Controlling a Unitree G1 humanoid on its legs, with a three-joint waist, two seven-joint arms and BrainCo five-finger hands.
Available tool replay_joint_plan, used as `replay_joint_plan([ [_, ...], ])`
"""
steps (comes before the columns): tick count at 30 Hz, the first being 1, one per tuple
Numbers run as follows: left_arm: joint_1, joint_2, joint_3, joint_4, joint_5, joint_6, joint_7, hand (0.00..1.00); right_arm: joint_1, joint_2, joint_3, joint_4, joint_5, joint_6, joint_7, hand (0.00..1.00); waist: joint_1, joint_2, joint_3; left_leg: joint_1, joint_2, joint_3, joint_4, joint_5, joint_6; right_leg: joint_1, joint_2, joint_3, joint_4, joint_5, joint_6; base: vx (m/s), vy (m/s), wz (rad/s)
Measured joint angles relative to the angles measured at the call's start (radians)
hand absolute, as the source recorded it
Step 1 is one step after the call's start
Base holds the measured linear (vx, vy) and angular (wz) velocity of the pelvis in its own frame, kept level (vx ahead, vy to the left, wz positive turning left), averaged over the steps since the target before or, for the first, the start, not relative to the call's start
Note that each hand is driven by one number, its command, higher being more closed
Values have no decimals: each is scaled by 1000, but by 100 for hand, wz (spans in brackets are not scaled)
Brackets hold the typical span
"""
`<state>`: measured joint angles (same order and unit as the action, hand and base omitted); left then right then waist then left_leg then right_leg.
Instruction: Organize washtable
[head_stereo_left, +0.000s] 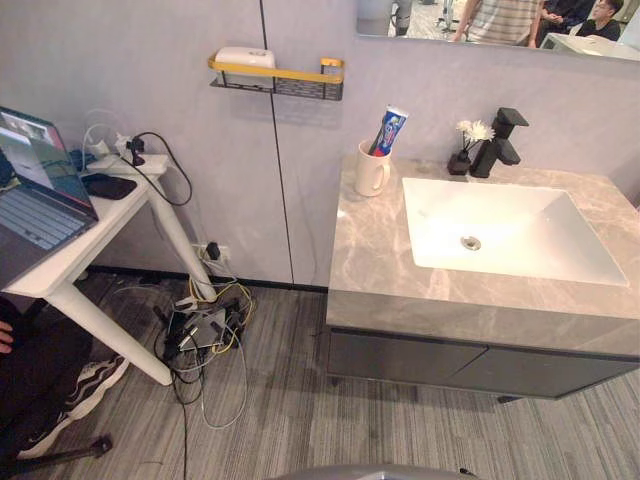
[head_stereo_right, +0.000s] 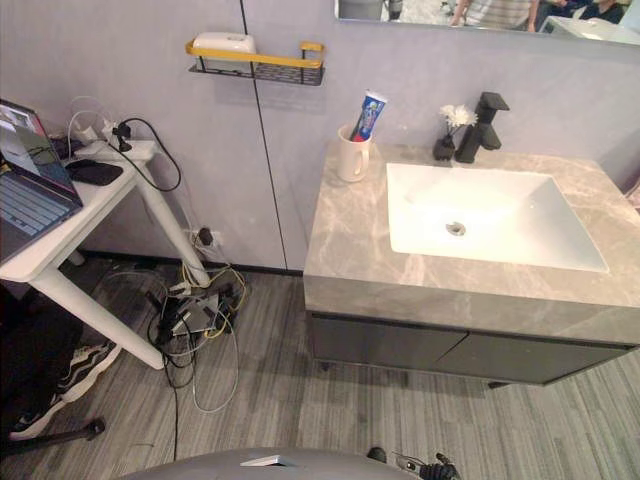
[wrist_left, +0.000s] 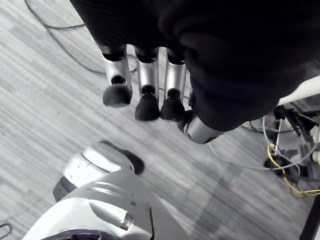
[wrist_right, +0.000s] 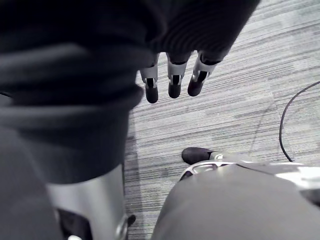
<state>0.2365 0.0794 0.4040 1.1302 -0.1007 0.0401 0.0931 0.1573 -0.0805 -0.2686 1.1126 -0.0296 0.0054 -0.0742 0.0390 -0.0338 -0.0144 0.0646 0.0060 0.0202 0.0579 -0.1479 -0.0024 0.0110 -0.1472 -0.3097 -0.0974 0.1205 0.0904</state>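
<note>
Left hand: the left hand (wrist_left: 148, 85) hangs low over the grey plank floor, its fingers curled and slightly apart, holding nothing.
Side table: a white side table (head_stereo_left: 110, 215) stands at far left and carries an open laptop (head_stereo_left: 35, 190).
Floor: a tangle of cables (head_stereo_left: 205, 330) lies under the side table, against the wall.
Wall shelf: a yellow-railed wall shelf (head_stereo_left: 285, 78) is fixed high on the wall, with a white object (head_stereo_left: 245, 57) lying on it.
Mug: a white mug (head_stereo_left: 372, 170) stands upright at the back left corner of the marble tabletop (head_stereo_left: 370, 260), its handle towards the basin.
Toothpaste tube: a toothpaste tube (head_stereo_left: 390, 130) stands in the mug, long axis near upright, its top leaning right.
Basin: a white basin (head_stereo_left: 520, 225) is sunk into the tabletop just right of the mug, with nothing in it.
Vase: a small dark vase (head_stereo_left: 465, 150) of white flowers sits behind the basin, touching or just beside the tap.
Tap: a black tap (head_stereo_left: 500, 145) stands at the basin's back edge.
Right hand: the right hand (wrist_right: 175, 80) hangs over the floor, fingers straight, a little apart and empty.
Key relation: the things to tidy lie ahead of and above both hands. The mug sits about centre, so either hand could likely reach it. The vase and tap look nearer the right hand.
</note>
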Motion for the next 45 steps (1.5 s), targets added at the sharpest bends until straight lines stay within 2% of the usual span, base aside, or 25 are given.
replay_joint_plan([
  [4,-12,-1,4,-2,-5,-6,-32,0,-8,0,-5,22,0,1,13,0,0,-9,9,30,-3,15,4,-2,2,23,-1,15,3,-2,4,25,19,-9],
  [6,-27,4,-30,-3,-9,-6,-44,0,-11,1,-6,26,1,1,18,0,0,-15,13,24,-3,29,21,-11,4,15,-6,28,4,0,6,-31,44,-20],
  [9,-44,27,-135,-27,-5,-9,-44,0,-23,-1,-5,22,2,1,18,0,-1,-20,20,-70,-2,76,120,-61,11,-63,-4,83,5,7,21,-63,60,-47],
  [12,-89,46,-201,-72,12,-20,-43,0,-65,-11,-2,2,1,2,17,0,-1,-12,96,-161,16,156,263,-117,26,-139,12,168,35,63,26,-96,86,-82],
  [14,-129,49,-207,-78,13,-28,-41,0,-74,-17,11,-27,0,2,15,0,-1,-3,123,-202,40,203,304,-130,48,-189,36,215,4,185,86,-127,157,-85],
  [15,-135,33,-208,-84,13,-37,-41,0,-100,-36,18,-36,2,8,12,0,-1,21,147,-205,79,249,285,-120,73,-219,43,174,121,128,65,85,137,-83],
  [16,-136,30,-209,-96,13,-43,-39,0,-93,-32,16,-48,5,7,5,0,-3,29,151,-196,89,262,270,-111,75,-244,33,125,317,-13,1,167,116,-72],
  [18,-131,31,-208,-112,11,-43,-35,0,-83,-26,18,-41,9,7,-4,0,1,18,149,-160,91,287,231,-80,86,-187,-18,35,608,-194,-33,282,-13,-37],
  [21,-115,29,-204,-109,11,-40,-36,0,-104,-16,23,-42,-2,7,-5,0,22,10,144,-172,90,344,218,-59,93,-102,-93,-50,676,-236,-38,285,-80,-54],
  [23,-109,30,-201,-94,12,-22,-35,0,-132,6,31,-30,-53,8,-3,0,35,-7,133,-202,86,387,216,-35,89,-32,-152,-127,626,-236,-36,155,-93,-66],
  [24,-110,34,-197,-81,12,-20,-35,0,-146,13,32,-15,-79,7,-2,0,40,-12,130,-221,86,404,217,-24,85,-2,-160,-146,555,-226,-20,15,-125,-55],
  [25,-111,40,-198,-75,14,-18,-35,0,-160,19,43,-5,-111,8,4,0,52,-26,123,-245,83,432,211,-5,77,28,-167,-165,441,-192,27,-61,-167,-61],
  [26,-116,43,-198,-72,14,-17,-35,0,-168,20,53,0,-123,8,10,0,59,-34,119,-261,83,448,210,10,67,42,-156,-180,364,-194,56,-128,-233,-56],
  [27,-116,43,-198,-68,14,-14,-34,0,-171,18,62,-1,-138,7,13,0,58,-33,119,-266,85,454,198,32,57,62,-134,-204,291,-201,65,-177,-279,-45],
  [30,-120,40,-200,-50,11,-15,-32,0,-156,10,78,1,-159,8,21,0,51,-24,114,-264,108,454,165,96,18,113,-75,-227,147,-207,70,-204,-249,-19],
  [35,-122,38,-243,-44,8,-18,-8,0,-126,-3,113,-2,-158,3,15,0,44,6,128,-250,210,439,189,147,-16,130,16,-208,149,-244,8,-236,-172,-16],
  [37,-113,36,-244,-52,1,-29,7,0,-127,-11,113,-7,-150,-7,7,0,49,17,154,-249,278,433,266,146,-17,128,57,-142,161,-258,-19,-200,-130,-70],
  [38,-109,37,-244,-57,-2,-37,7,0,-127,-15,112,-6,-146,-10,6,0,56,27,165,-253,291,410,297,147,-16,126,66,-117,164,-261,-26,-189,-207,-98],
  [39,-97,30,-239,-78,-4,-47,7,0,-127,-20,112,-5,-146,-16,4,0,59,24,172,-275,293,300,358,149,-21,117,77,-65,174,-264,-35,-139,-203,-98],
  [40,-91,28,-235,-82,-4,-49,4,0,-127,-28,112,-2,-146,-16,3,0,63,27,179,-300,265,191,393,124,-57,107,74,-23,181,-264,-50,-107,-127,-109],
  [41,-88,25,-233,-82,-3,-48,1,0,-130,-39,111,0,-147,-15,0,0,65,31,180,-302,198,68,403,64,-113,93,68,29,186,-264,-54,-37,65,-114],
  [42,-79,13,-223,-82,-1,-47,-4,0,-127,-57,110,5,-146,-15,-3,0,67,37,182,-299,91,-74,392,9,-145,69,64,101,192,-258,-64,43,213,-143],
  [43,-67,-8,-202,-78,-1,-45,-13,0,-118,-75,101,10,-146,-14,-3,0,77,69,184,-294,4,-203,337,-15,-154,38,72,170,199,-257,-63,63,275,-148],
  [44,-67,-21,-192,-72,-1,-39,-19,0,-117,-87,95,10,-146,-14,-2,0,84,91,186,-287,-22,-258,294,-11,-147,19,82,200,207,-256,-61,175,266,-158],
  [45,-57,-31,-156,-55,-2,-29,-26,0,-118,-90,80,3,-146,-14,-2,0,91,103,198,-263,-33,-248,281,-12,-87,-12,85,273,220,-255,-51,215,176,-123],
])
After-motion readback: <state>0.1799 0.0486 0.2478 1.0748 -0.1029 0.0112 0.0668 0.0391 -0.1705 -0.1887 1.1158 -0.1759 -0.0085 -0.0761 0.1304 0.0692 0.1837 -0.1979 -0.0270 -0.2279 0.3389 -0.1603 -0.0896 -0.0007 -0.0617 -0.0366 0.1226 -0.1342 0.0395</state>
